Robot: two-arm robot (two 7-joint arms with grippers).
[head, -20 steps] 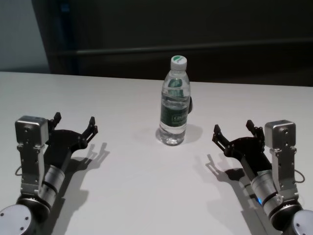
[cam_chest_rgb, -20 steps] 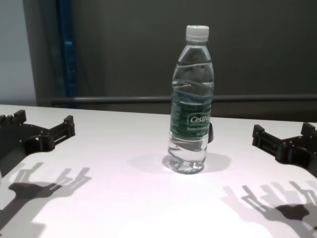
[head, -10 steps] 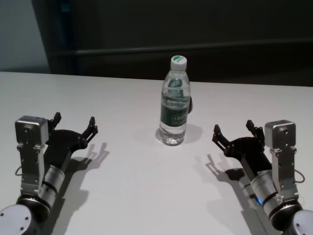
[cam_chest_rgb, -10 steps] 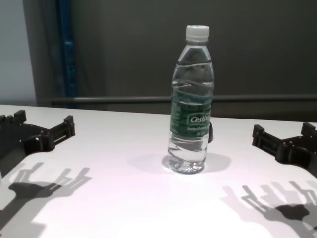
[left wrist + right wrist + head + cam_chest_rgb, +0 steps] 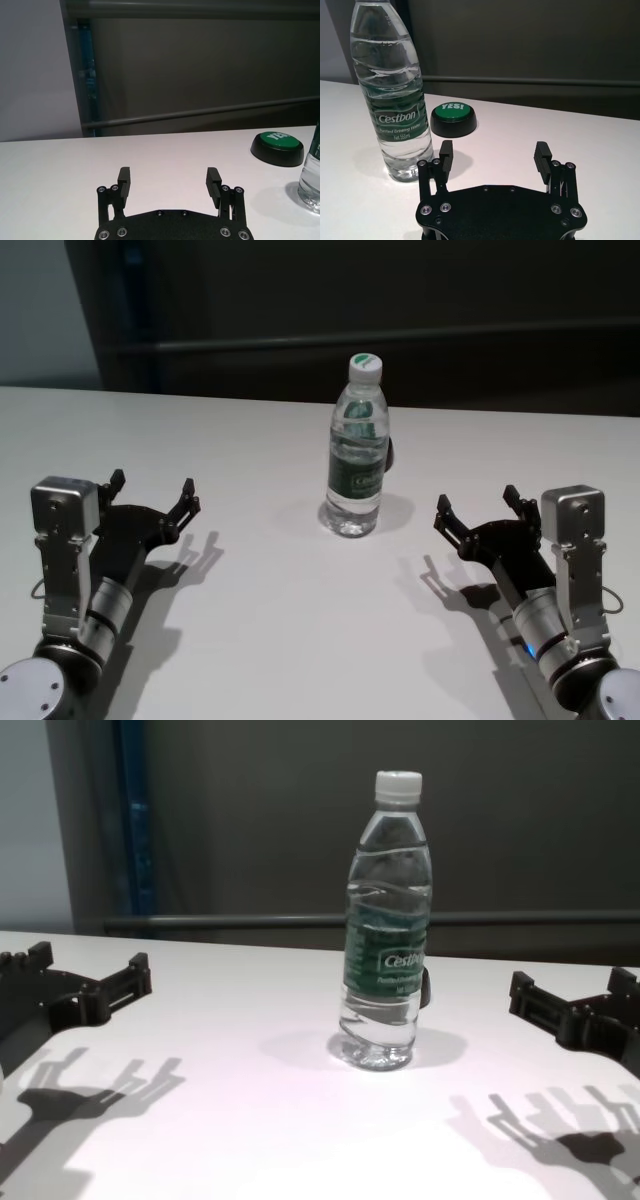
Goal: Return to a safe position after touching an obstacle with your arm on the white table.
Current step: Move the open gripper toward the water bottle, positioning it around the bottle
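Observation:
The obstacle, a clear water bottle (image 5: 357,448) with a white cap and dark green label, stands upright mid-table on the white table (image 5: 280,620). It also shows in the chest view (image 5: 386,920), the right wrist view (image 5: 395,95) and, at the edge, the left wrist view (image 5: 311,175). My left gripper (image 5: 152,493) is open and empty at the near left, well apart from the bottle; it shows in its wrist view (image 5: 170,182). My right gripper (image 5: 478,504) is open and empty at the near right, apart from the bottle; it shows in its wrist view (image 5: 494,152).
A small dark dome button with a green top (image 5: 453,119) sits on the table just behind the bottle, also in the left wrist view (image 5: 277,147). A dark wall with a rail (image 5: 250,920) runs behind the table's far edge.

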